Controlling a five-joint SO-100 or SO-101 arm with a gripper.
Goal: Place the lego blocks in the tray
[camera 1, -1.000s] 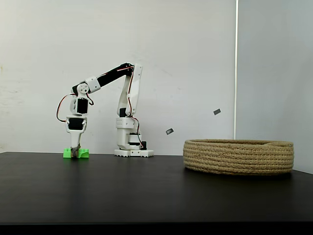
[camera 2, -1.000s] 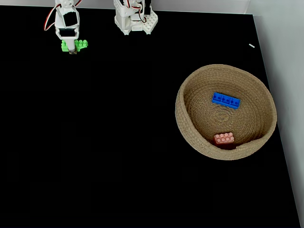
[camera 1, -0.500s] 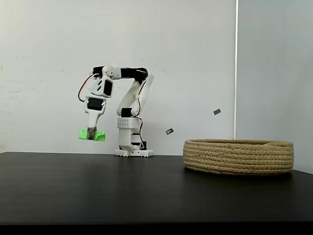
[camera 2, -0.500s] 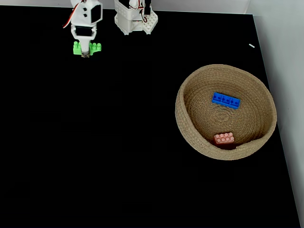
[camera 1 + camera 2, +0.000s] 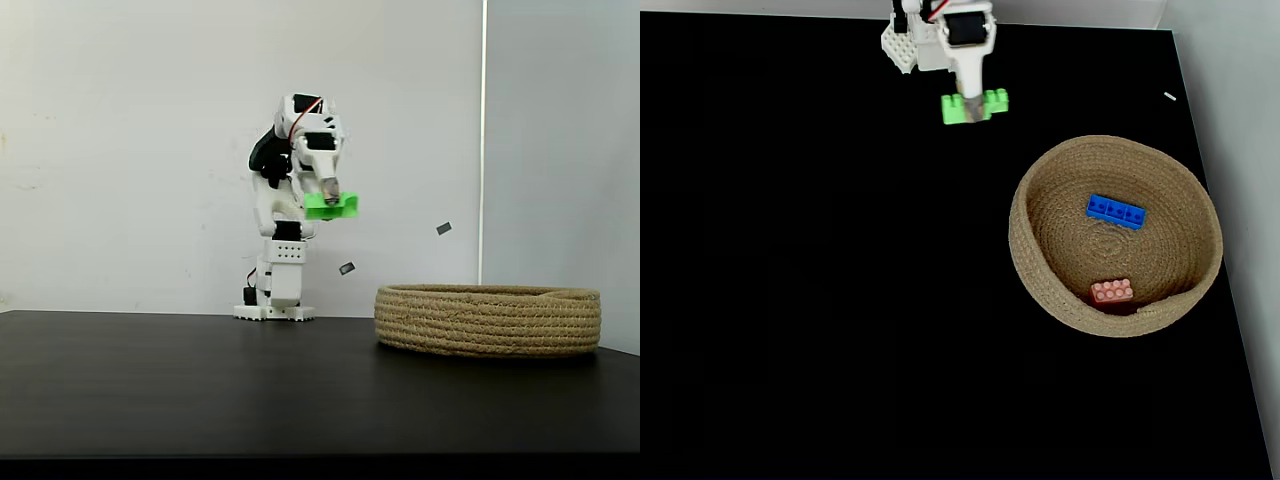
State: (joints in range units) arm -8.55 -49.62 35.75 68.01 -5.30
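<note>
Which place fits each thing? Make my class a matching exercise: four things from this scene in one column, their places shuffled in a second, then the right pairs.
Things:
1. green brick
2. blue brick
3. pink brick
4. basket

Places:
A. on the basket floor, near its middle
B. standing on the black table
C. held in the gripper, up in the air
D. in the basket, against its wall

Pairs: 1-C, 2-A, 3-D, 4-B
</note>
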